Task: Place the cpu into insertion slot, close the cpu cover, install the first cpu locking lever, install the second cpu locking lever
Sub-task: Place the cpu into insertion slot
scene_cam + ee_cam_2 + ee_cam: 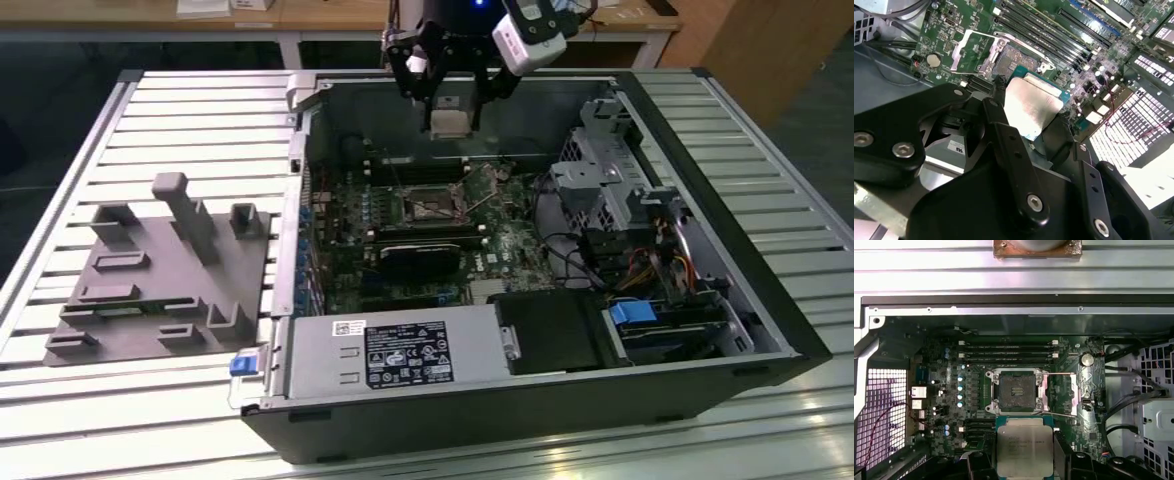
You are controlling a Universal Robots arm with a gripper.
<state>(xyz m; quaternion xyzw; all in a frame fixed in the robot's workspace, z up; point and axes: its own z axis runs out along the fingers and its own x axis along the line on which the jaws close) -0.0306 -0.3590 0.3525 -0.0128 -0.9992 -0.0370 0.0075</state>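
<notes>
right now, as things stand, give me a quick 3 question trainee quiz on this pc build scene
1. True or false: the chip sits in the socket.
2. Pick one. The gripper is: A open, B shut on the chip, C shut on a cable.
3. Fill in: the metal cover beside the socket is swung ___.

Key
1. False: the chip is held above the board, and the socket is bare.
2. B
3. open
</notes>
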